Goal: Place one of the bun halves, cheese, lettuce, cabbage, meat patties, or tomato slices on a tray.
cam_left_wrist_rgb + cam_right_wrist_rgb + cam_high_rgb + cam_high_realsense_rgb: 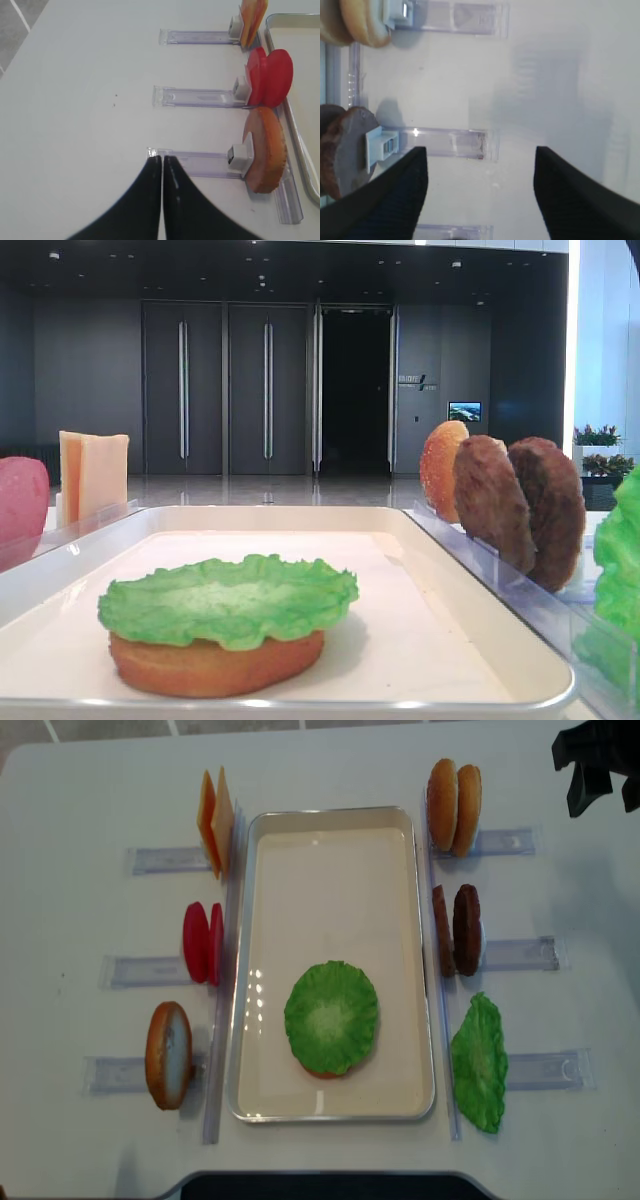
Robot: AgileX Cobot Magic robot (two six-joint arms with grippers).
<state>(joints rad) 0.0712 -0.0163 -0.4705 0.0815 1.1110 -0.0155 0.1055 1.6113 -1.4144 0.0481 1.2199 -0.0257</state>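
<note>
**Right arm nearest the patties; tray holds bun and lettuce**

The right gripper (480, 195) hangs with its jaws wide apart and nothing between them. In its wrist view the meat patties (342, 150) stand on edge at about nine o'clock from the jaws, their flat faces upright in a clear rack (445, 142). Overhead, those patties (456, 931) sit just beside the tray's (425, 970) three o'clock rim, on the right arm's side. The left gripper (162, 162) has its jaws pressed together, empty, with a bun half (265, 150) at three o'clock. Inside the tray, a lettuce leaf (331, 1016) lies flat atop another bun half (215, 665), toward six o'clock.
</note>
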